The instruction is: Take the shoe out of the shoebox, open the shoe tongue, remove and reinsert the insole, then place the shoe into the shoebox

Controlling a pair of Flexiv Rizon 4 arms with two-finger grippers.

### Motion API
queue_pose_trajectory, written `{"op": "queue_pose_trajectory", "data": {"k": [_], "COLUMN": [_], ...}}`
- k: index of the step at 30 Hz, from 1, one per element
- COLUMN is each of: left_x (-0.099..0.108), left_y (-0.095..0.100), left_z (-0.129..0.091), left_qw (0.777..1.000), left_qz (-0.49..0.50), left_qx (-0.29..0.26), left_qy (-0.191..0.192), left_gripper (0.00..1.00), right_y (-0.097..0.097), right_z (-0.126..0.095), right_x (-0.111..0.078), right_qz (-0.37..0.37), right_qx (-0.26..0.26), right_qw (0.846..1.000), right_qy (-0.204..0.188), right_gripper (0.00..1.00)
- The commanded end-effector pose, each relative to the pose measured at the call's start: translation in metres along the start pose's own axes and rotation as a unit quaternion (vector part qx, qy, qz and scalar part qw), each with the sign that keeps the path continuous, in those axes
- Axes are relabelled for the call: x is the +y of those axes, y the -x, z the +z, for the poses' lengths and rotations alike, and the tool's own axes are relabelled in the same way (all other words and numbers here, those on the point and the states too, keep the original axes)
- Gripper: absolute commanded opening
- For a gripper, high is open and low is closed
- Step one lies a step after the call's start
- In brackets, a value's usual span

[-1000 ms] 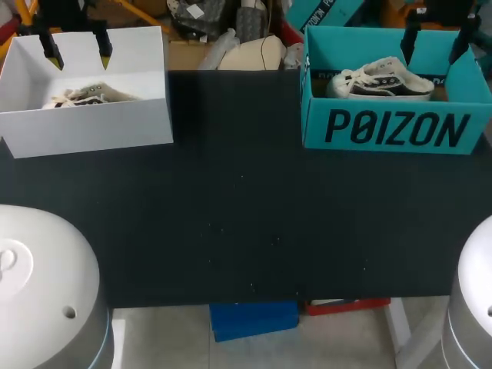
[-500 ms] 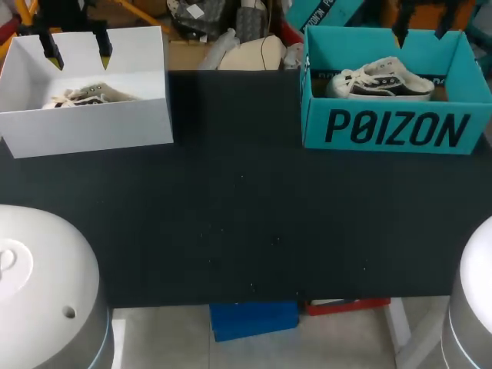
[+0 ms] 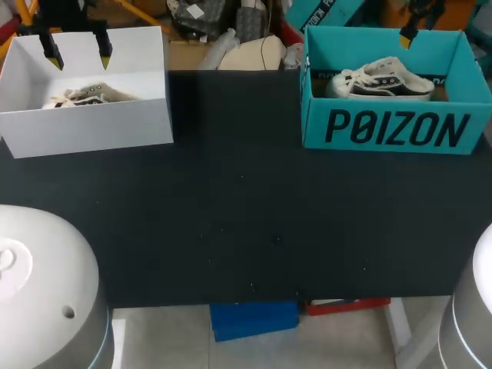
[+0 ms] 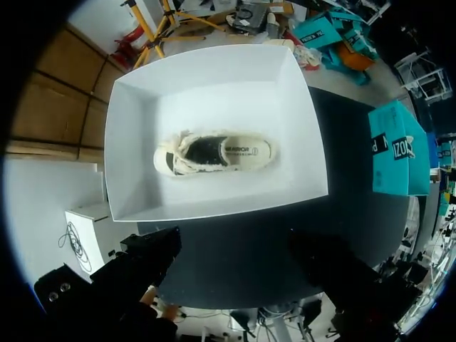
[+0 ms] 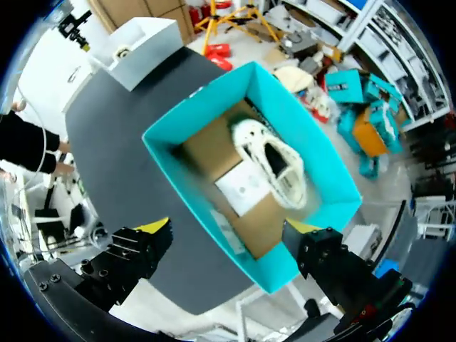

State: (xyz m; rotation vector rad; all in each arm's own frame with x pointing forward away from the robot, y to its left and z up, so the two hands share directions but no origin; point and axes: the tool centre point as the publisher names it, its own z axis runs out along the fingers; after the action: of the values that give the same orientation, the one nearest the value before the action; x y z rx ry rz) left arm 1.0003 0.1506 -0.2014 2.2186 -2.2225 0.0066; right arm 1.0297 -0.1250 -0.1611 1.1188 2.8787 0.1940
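Grippers both have fingers wide apart, holding nothing. Black surface (image 3: 246,215) carries two boxes at its far corners: white box (image 3: 84,123) under the left gripper (image 3: 77,55), teal box (image 3: 392,127) under the right gripper (image 5: 228,226). One sneaker lies in each, a cream shoe (image 4: 214,151) and a white-and-black shoe (image 3: 382,79). Guessing they're light, floppy up top and stiff at the sole, so I'd pinch the heel collar. Wrist views look straight down into the boxes. Head view only gets the shoes side-on, partly behind the walls.
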Motion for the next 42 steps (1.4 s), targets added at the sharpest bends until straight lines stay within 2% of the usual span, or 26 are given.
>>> {"op": "queue_pose_trajectory", "data": {"k": [1,6,11,13,14,15,16,18,19,20,22,25,26,28,29,30,42], "left_x": [0.000,0.000,0.000,0.000,0.000,0.000,0.000,0.000,0.000,0.000,0.000,0.000,0.000,0.000,0.000,0.000,0.000], "left_y": [0.000,0.000,0.000,0.000,0.000,0.000,0.000,0.000,0.000,0.000,0.000,0.000,0.000,0.000,0.000,0.000,0.000], "left_z": [-0.001,-0.001,-0.001,-0.001,-0.001,-0.001,-0.001,-0.001,-0.001,-0.001,-0.001,-0.001,-0.001,-0.001,-0.001,-0.001,-0.001], "left_qw": [1.000,1.000,1.000,1.000,1.000,1.000,1.000,1.000,1.000,1.000,1.000,1.000,1.000,1.000,1.000,1.000,1.000], "left_qz": [0.000,0.000,0.000,0.000,0.000,0.000,0.000,0.000,0.000,0.000,0.000,0.000,0.000,0.000,0.000,0.000,0.000], "left_qx": [-0.001,-0.001,-0.001,-0.001,-0.001,-0.001,-0.001,-0.001,-0.001,-0.001,-0.001,-0.001,-0.001,-0.001,-0.001,-0.001,-0.001], "left_qy": [0.001,0.001,0.001,0.001,0.001,0.001,0.001,0.001,0.001,0.001,0.001,0.001,0.001,0.001,0.001,0.001,0.001], "left_gripper": [1.00,1.00,1.00,1.00,1.00,1.00,1.00,1.00,1.00,1.00,1.00,1.00,1.00,1.00,1.00,1.00,1.00], "right_y": [0.009,0.028,0.039,0.042,0.044,0.045,0.046,0.050,0.051,0.053,0.055,0.059,0.061,0.065,0.065,0.066,0.084], "right_z": [0.004,0.018,0.044,0.056,0.062,0.067,0.072,0.083,0.089,0.094,0.103,0.116,0.119,0.127,0.130,0.134,0.174], "right_x": [-0.003,0.009,0.019,0.022,0.023,0.025,0.026,0.029,0.031,0.031,0.033,0.033,0.032,0.029,0.028,0.027,0.026], "right_qz": [-0.240,-0.319,-0.345,-0.344,-0.344,-0.343,-0.344,-0.344,-0.345,-0.345,-0.345,-0.339,-0.335,-0.331,-0.327,-0.321,-0.296], "right_qx": [0.027,0.038,0.046,0.046,0.047,0.045,0.045,0.042,0.040,0.039,0.037,0.032,0.030,0.026,0.028,0.029,0.019], "right_qw": [0.970,0.945,0.934,0.935,0.934,0.935,0.935,0.935,0.935,0.935,0.935,0.937,0.938,0.939,0.940,0.942,0.950], "right_qy": [-0.005,-0.063,-0.080,-0.079,-0.079,-0.079,-0.078,-0.076,-0.075,-0.075,-0.074,-0.082,-0.079,-0.087,-0.090,-0.095,-0.101], "right_gripper": [1.00,1.00,1.00,1.00,0.84,0.78,0.82,0.78,0.67,0.65,0.65,0.77,0.77,0.64,0.50,0.45,0.45]}}
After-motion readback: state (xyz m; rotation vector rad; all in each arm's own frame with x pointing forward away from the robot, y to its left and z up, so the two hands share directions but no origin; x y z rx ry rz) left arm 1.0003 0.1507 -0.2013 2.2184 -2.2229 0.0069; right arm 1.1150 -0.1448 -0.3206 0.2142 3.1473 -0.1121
